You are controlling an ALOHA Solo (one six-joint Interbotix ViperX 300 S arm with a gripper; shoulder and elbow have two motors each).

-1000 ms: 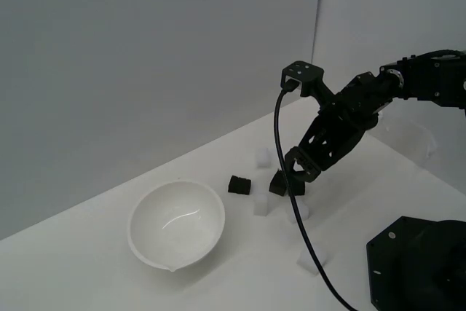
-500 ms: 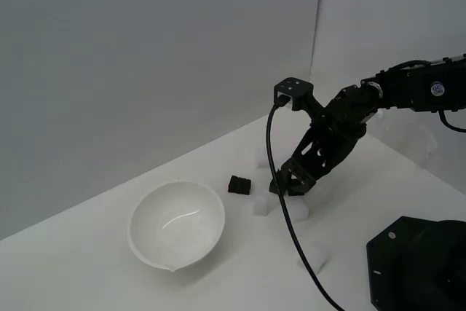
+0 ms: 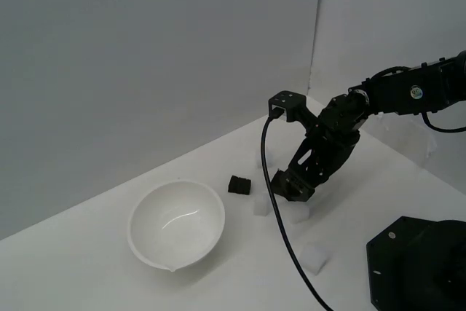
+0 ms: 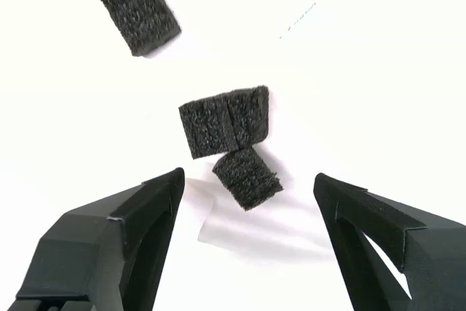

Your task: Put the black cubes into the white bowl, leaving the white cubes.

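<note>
The white bowl (image 3: 177, 225) stands at the exterior view's left, with nothing seen in it. One black cube (image 3: 239, 184) lies between the bowl and my gripper (image 3: 289, 184), which is low over the table. In the wrist view my gripper (image 4: 249, 180) is open, with its black fingers (image 4: 124, 231) on either side of a small black cube (image 4: 247, 178). A second black cube (image 4: 224, 121) touches it just beyond, and a third (image 4: 136, 9) lies farther off. White cubes (image 3: 261, 206) (image 3: 299, 214) lie beside the gripper, and another (image 3: 314, 257) lies nearer the camera.
A black cable (image 3: 280, 231) hangs from the wrist across the table. A black base (image 3: 415, 264) fills the exterior view's lower right corner. A grey wall runs behind the white table (image 3: 87, 274).
The arm has moved down and toward the exterior view's left, and the open gripper is now lower over the black cubes. The bowl and cubes have not moved.
</note>
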